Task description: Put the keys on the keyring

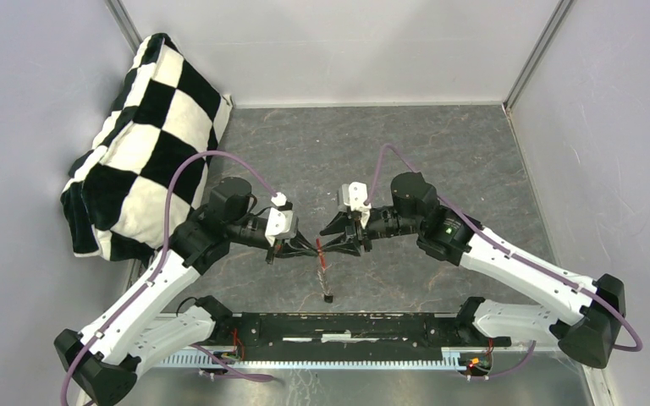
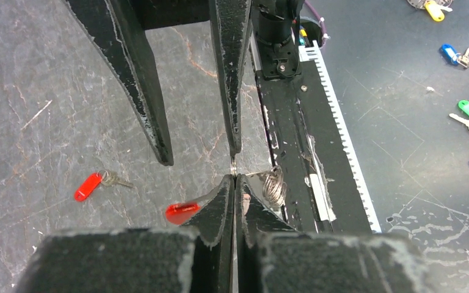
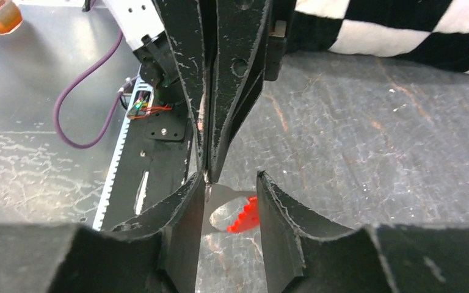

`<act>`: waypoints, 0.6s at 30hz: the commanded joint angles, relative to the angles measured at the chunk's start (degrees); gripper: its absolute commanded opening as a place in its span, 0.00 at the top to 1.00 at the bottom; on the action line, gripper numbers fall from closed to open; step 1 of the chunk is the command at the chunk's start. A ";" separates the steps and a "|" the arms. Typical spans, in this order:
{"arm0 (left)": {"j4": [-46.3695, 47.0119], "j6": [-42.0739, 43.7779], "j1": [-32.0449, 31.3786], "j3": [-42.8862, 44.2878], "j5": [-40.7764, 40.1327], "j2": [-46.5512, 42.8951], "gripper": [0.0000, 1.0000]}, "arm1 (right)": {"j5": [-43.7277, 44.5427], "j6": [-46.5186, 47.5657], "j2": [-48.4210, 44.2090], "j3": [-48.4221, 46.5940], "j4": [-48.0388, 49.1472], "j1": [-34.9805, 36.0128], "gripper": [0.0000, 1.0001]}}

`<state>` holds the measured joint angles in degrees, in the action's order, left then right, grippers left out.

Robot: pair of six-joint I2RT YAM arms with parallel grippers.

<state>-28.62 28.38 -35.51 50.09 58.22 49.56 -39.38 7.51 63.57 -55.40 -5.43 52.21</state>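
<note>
You had the left claw (image 2: 234, 183) clamped shut, its tips pinching a thin metal part of the keyring (image 3: 244, 217) at the centre of the top view, above the table (image 1: 389, 152). In the right wrist view the keyring's red toothed band showed just below that pinch, low in the frame between the right claw's own fingers, with a shiny loop beside it.

Your right claw (image 3: 229, 177) stood open, its fingers well parted. One finger sat right against the left claw's tips and the other stood off to the side. It gripped nothing that I could see.

By my reading, the task was only partly done at best. The red key (image 2: 88, 186) lay flat on the table at the lower left of the left wrist view, apart from both claws and clearly not on the ring. In the top view a grey chain ran down from the pinch toward the bottom of the frame and ended at a small dark piece, probably the black key (image 1: 327, 296). It was too small to tell whether it was threaded on or only lying at the chain's end.

So the red key remained to be picked up and worked onto the ring, and the black one needed checking.
</note>
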 commanded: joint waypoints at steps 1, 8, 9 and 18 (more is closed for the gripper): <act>-0.09 2.05 -0.27 2.48 -0.42 -0.07 0.98 | -2.90 2.68 0.77 -3.60 -3.12 -0.08 0.59; -0.09 1.60 -0.26 2.56 -0.99 0.21 0.98 | -4.49 1.91 1.47 -3.80 -2.37 0.00 0.62; -0.12 1.55 -0.26 2.57 -1.07 0.19 0.98 | -4.77 1.75 1.47 -3.66 -2.39 -0.01 0.62; -0.10 1.59 -0.26 2.56 -2.04 0.66 0.98 | -5.01 -1.26 1.71 -2.85 -0.51 0.00 0.61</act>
<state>-29.95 28.47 -35.51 50.09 56.53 49.98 -43.57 8.40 65.01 -56.58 -8.73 52.23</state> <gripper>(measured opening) 0.032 0.396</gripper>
